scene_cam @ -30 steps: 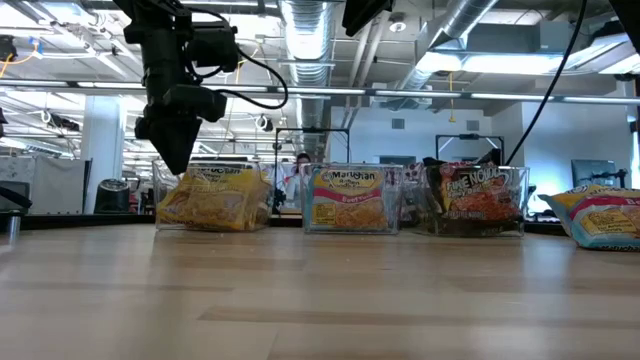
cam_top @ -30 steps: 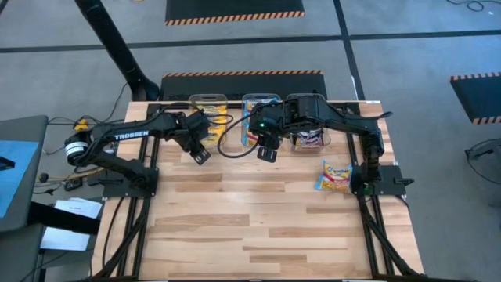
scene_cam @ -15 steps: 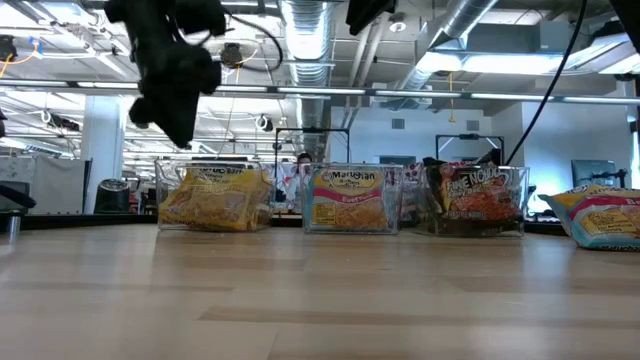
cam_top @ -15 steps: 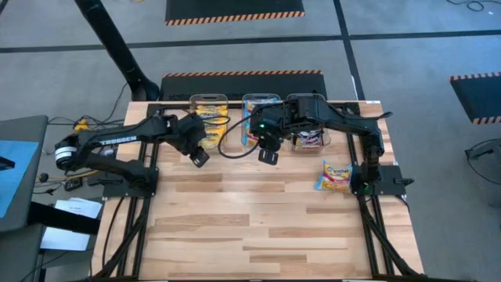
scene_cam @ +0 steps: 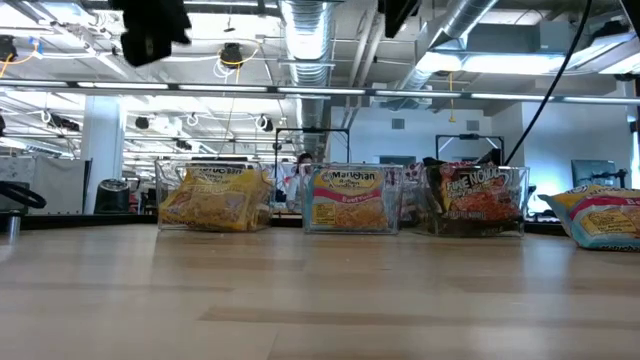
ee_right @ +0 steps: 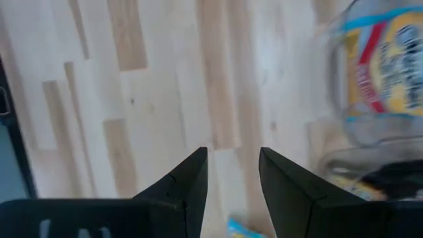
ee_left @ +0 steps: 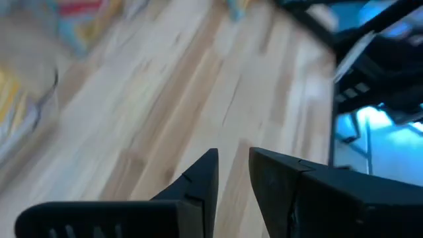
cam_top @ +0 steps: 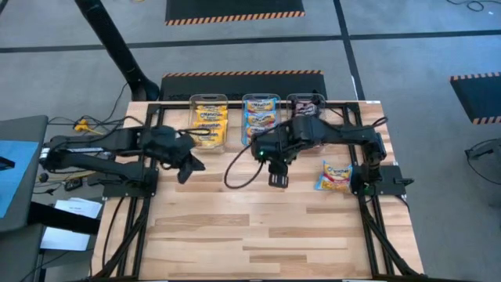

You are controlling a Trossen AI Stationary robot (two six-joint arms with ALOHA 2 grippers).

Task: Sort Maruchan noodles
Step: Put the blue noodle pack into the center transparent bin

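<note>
Three clear bins stand in a row along the table's far edge, holding yellow-orange packets point(cam_top: 209, 119), light blue and pink packets point(cam_top: 261, 116) and dark packets point(cam_top: 304, 106). The low view shows the same yellow point(scene_cam: 213, 197), blue-pink point(scene_cam: 351, 199) and dark point(scene_cam: 477, 199) packets upright in the bins. One blue-pink packet point(cam_top: 334, 176) lies flat near the table's right edge, also seen in the low view point(scene_cam: 603, 214). My left gripper point(cam_top: 188, 167) is mostly shut and empty, near and left of the yellow bin. My right gripper point(cam_top: 278, 178) is open and empty, on the near side of the blue bin and left of the loose packet.
Bare wood fills the middle and near part of the table point(cam_top: 258, 227). In the low view both arms sit high, the left point(scene_cam: 150, 28) and the right point(scene_cam: 400, 12) at the top edge. The right wrist view catches the blue bin's rounded wall point(ee_right: 380, 79).
My left gripper has drawn back from over the yellow bin, moving up and toward the table's left and near edges. My right gripper has moved from the blue bin toward the near edge, over bare wood. The packets and bins have stayed put.
</note>
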